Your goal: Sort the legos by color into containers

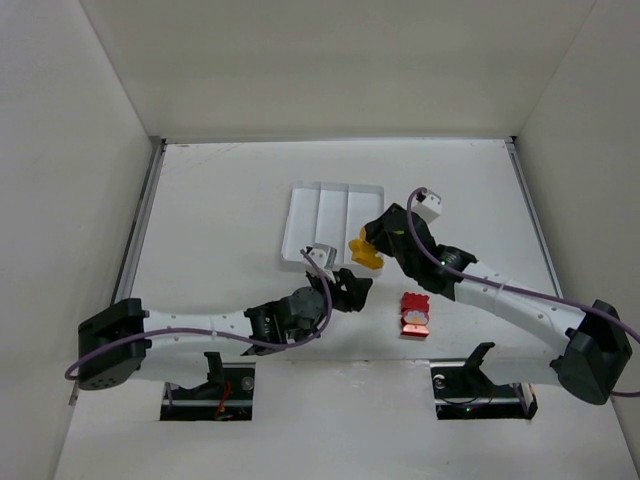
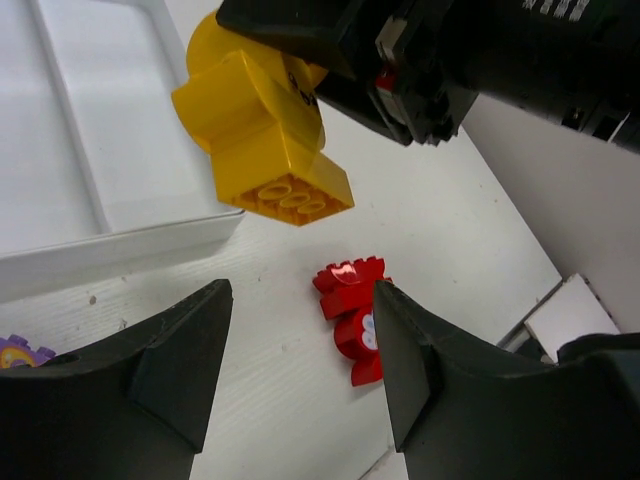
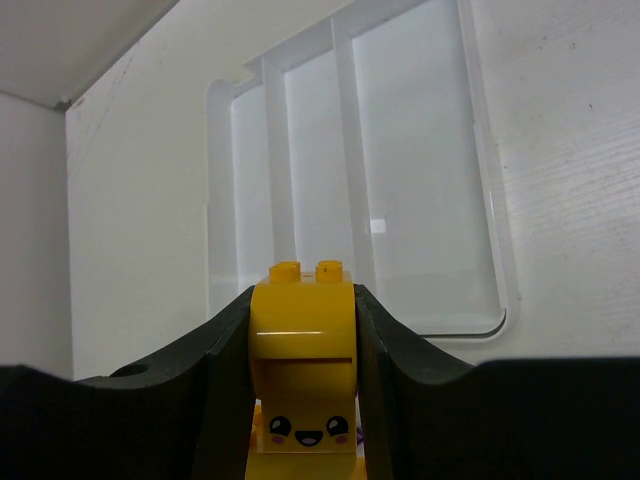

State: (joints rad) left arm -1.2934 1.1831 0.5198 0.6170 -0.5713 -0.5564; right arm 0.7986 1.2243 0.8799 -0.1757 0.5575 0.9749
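Observation:
My right gripper (image 1: 368, 247) is shut on a yellow lego (image 1: 366, 254) with a printed smiling face and holds it above the table, just off the near edge of the white tray (image 1: 330, 215). In the right wrist view the yellow lego (image 3: 302, 345) sits between the jaws (image 3: 302, 300), with the tray's three compartments (image 3: 420, 180) beyond it. My left gripper (image 1: 355, 284) is open and empty, well above the table. Its view (image 2: 302, 290) shows the yellow lego (image 2: 262, 130) above, a red lego (image 2: 352, 315) on the table, and a purple lego (image 2: 18, 352) at the left edge.
The red lego (image 1: 414, 313) lies on the table to the right of my left gripper, clear of the right arm's forearm. The tray's rim (image 2: 120, 245) lies just beyond my left fingers. White walls enclose the table on three sides.

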